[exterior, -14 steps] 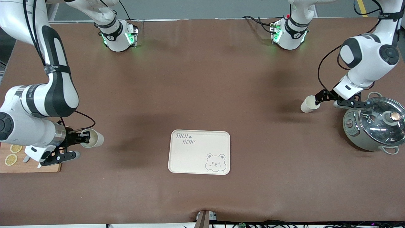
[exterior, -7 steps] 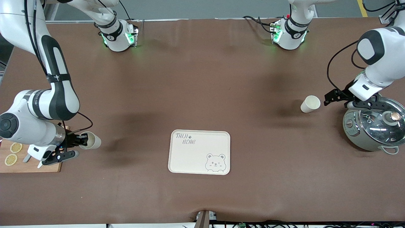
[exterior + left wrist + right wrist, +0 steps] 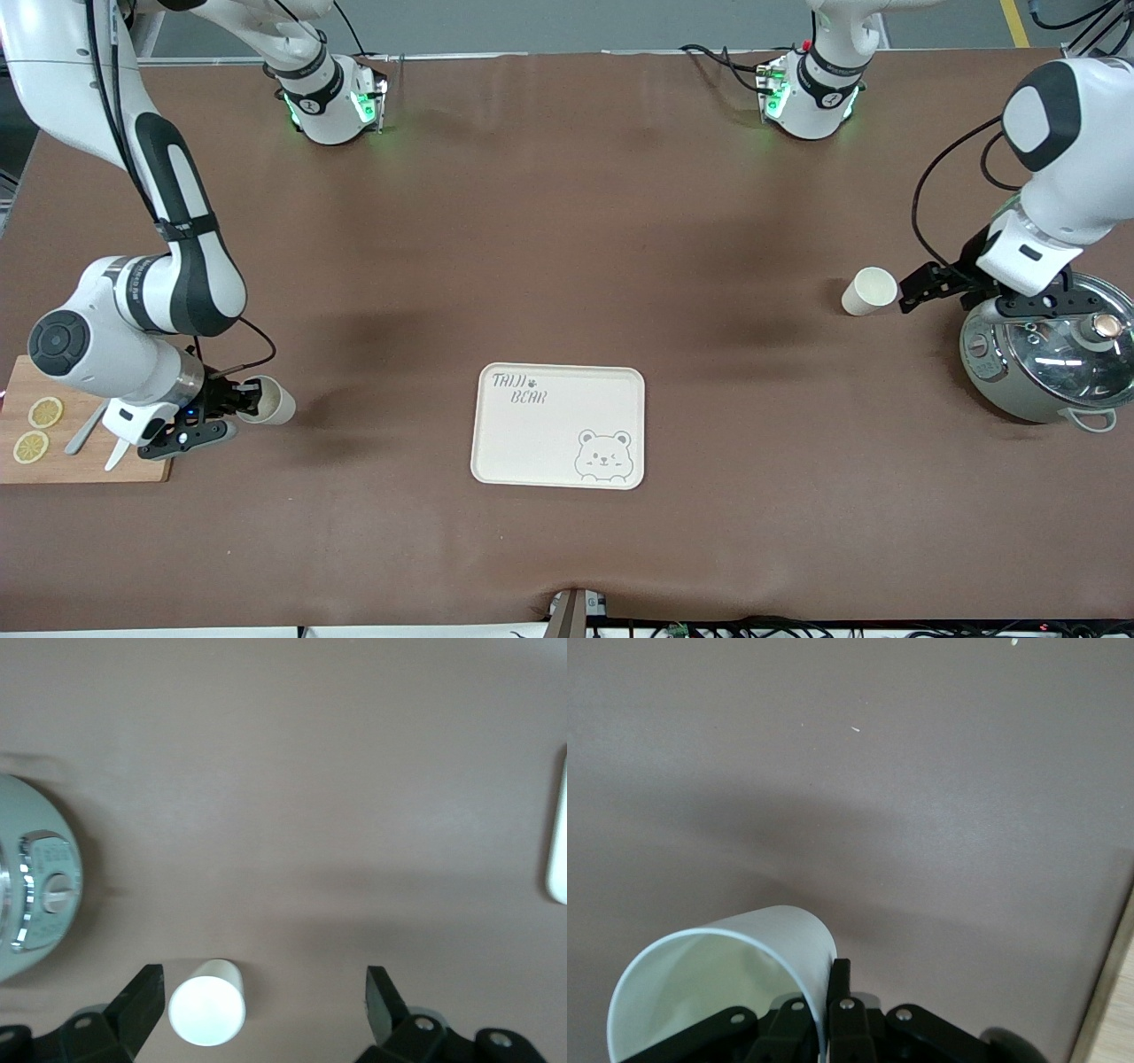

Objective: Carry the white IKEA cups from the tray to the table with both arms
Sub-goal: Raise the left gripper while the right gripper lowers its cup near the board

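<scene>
Small cream-white handleless cup, likely light, rigid and slippery, is pinched at its rim by the right gripper; left gripper gapes high above the other cup.

- We see the bear tray bare on the brown surface.
- Our right hand pinches one white cup's rim beside the cutting board.
- Our left hand, fingers spread, rises well above the other cup, near the pot.
</scene>
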